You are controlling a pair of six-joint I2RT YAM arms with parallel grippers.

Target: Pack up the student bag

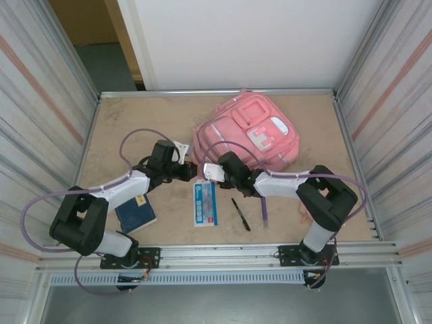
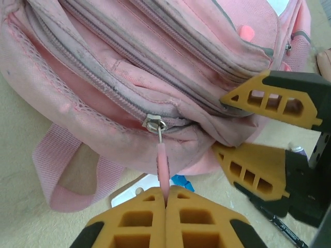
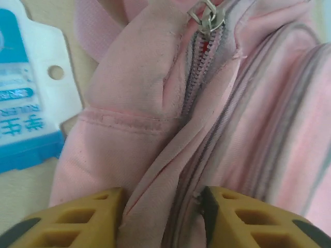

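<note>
- A large pink fabric student bag (image 1: 253, 131) with zippered front pockets is seen lying flat on the pale wooden table (image 1: 135, 121). It's toward the far side, a bit right of centre, front pockets up.
- A white-and-pink patch (image 1: 264, 138) can be made out on one pocket.
- The bag's near-left corner is where both arms are gathered, fingers pretty much side by side.
- The left gripper (image 2: 165, 195) is fully closed. A slim pink zipper pull (image 2: 162, 163) is pinched between its yellow-orange fingertips.
- That pull is hung from a small silver metal slider (image 2: 155, 124) on one of the grey zipper lines, which is shown zipped up in the left wrist view.
- The right gripper (image 3: 161, 206) is closing on the bag itself. A bunched fold of pink fabric lies between its two pads, not yet squeezed, creases fanning out.
- A flat blue-and-white plastic packet (image 1: 205, 204) is laid on the table just near of the grippers, with one end tucked close to the bag's edge.
- A thin black pen (image 1: 241, 214) is placed right of the packet, apart from it.
- A dark blue notebook (image 1: 135, 213) is partly covered by the left arm.
</note>
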